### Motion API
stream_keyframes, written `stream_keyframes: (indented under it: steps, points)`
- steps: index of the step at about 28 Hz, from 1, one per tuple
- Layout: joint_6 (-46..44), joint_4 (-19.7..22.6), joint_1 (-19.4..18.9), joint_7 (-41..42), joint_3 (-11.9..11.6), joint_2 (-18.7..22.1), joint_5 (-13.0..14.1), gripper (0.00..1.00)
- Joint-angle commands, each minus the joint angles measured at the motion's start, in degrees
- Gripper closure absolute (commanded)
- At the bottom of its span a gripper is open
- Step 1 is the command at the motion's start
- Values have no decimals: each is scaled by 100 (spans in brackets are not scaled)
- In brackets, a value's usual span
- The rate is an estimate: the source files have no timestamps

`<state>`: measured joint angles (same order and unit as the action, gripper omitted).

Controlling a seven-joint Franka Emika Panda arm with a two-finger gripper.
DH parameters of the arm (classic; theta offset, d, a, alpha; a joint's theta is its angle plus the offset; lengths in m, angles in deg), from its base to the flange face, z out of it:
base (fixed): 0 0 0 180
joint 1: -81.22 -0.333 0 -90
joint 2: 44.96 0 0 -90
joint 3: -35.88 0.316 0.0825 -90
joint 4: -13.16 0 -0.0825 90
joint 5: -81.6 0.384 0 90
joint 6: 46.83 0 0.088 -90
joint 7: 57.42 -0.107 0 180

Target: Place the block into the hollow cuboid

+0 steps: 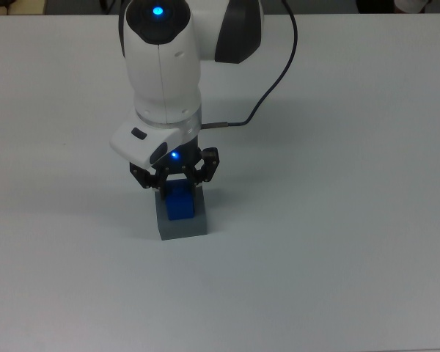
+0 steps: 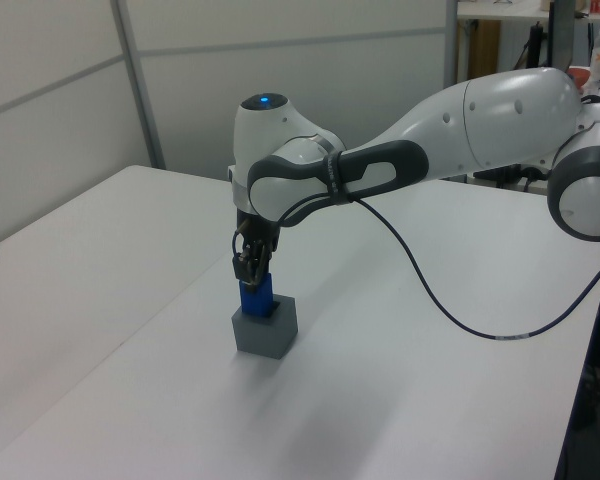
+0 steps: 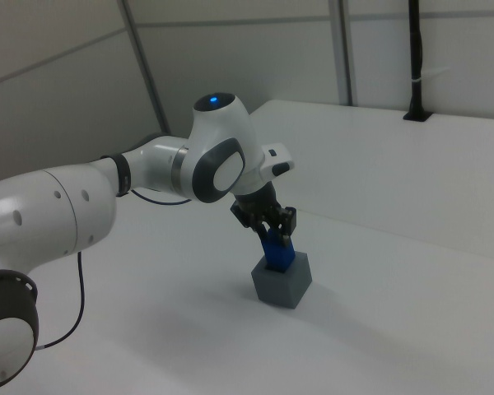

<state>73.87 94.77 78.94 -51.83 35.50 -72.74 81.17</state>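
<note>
While the white arm reaches over the pale table (image 1: 337,242), its gripper (image 1: 175,180) hangs just above the hollow cuboid (image 1: 182,224), with the block (image 1: 180,202) standing in the recess of that grey box. The block's long axis runs up and down: its lower part is sunk in the square opening and its upper part sticks out above the rim, as the left view shows at the block (image 2: 255,298) over the hollow cuboid (image 2: 265,332). In the right view the block (image 3: 277,250) leans slightly, its top tipped toward the gripper (image 3: 267,220) and the right view's left, while its base sits inside the hollow cuboid (image 3: 282,281).

From above, the black fingers (image 1: 207,163) are spread to either side of the block's top end, pressing against the blue faces, so the pincer is clamped on the block. In the left view the gripper (image 2: 248,262) has hold of the block's upper end.

A blue light glows on the arm's top housing (image 1: 159,11), and a black cable (image 1: 275,81) loops from the wrist away across the table toward the top view's upper right. The grey box rests flat on the table, well clear of its edges.
</note>
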Motion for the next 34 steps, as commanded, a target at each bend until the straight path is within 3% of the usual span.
stream_keyframes:
  steps: [1, 4, 6, 8, 9, 16, 22, 28, 30, 34]
  points:
    - [-451, 12, 0, 320, -41, 71, 69, 67]
    - [-530, 21, 0, 320, -50, 88, 69, 66]
    - [-574, 21, 0, 320, -50, 88, 60, 60]
    - [-601, 12, 0, 250, -50, 88, 78, 14]
    - [-601, 12, 0, 241, -50, 88, 78, 0]
    - [-872, 30, 0, -22, -50, 360, 122, 0]
    - [-1426, 214, 0, -444, -59, 834, 113, 0]
    - [-1620, 1065, -53, -901, -68, 1730, -19, 0]
    - [-1620, 1523, -53, -902, -59, 2170, -80, 0]
    - [-1673, 1884, -44, -910, -59, 2644, -80, 0]
